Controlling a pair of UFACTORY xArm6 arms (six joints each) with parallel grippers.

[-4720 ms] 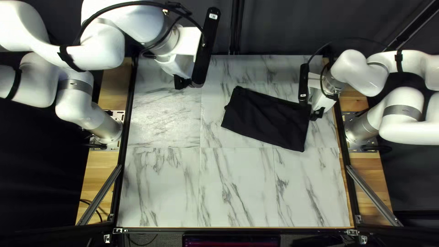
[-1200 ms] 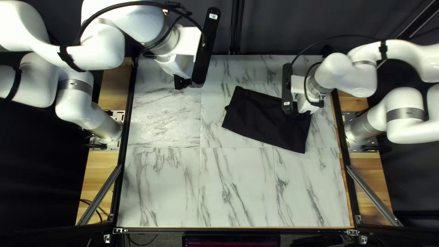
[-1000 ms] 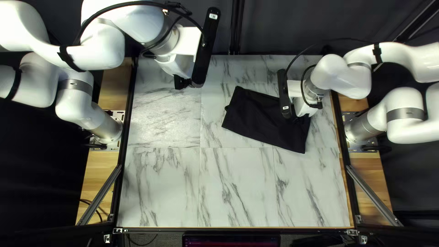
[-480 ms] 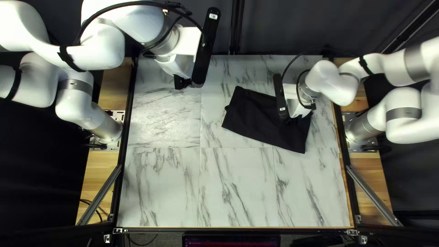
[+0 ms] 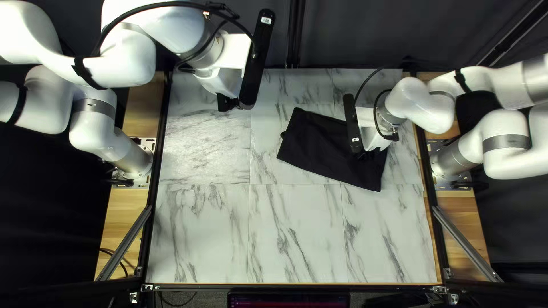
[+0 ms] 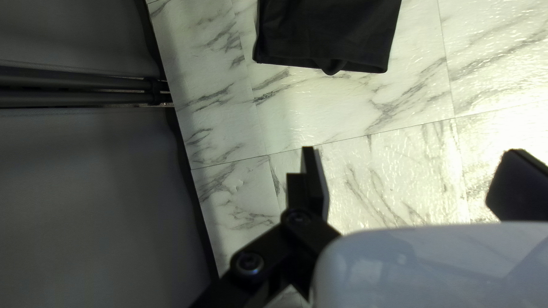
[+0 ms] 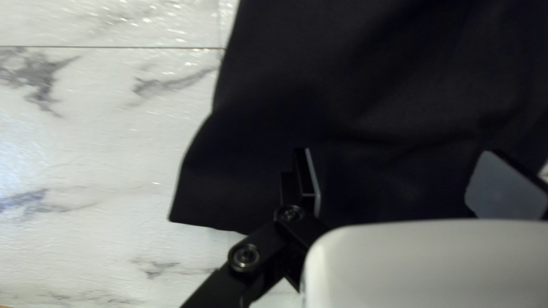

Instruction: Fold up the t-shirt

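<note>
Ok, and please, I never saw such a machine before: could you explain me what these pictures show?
There are two white robot arms, the left arm and the right arm, one mounted at each side of a marble-patterned table. One picture looks down from above the table's near edge. The other two come from cameras on the arms' wrists, each looking along its own two-fingered gripper.

On the table lies a black T-shirt, already looking folded at least partly. The left gripper is open, with the shirt ahead of it. The right gripper is open too, over the shirt. Neither one holds anything.
</note>
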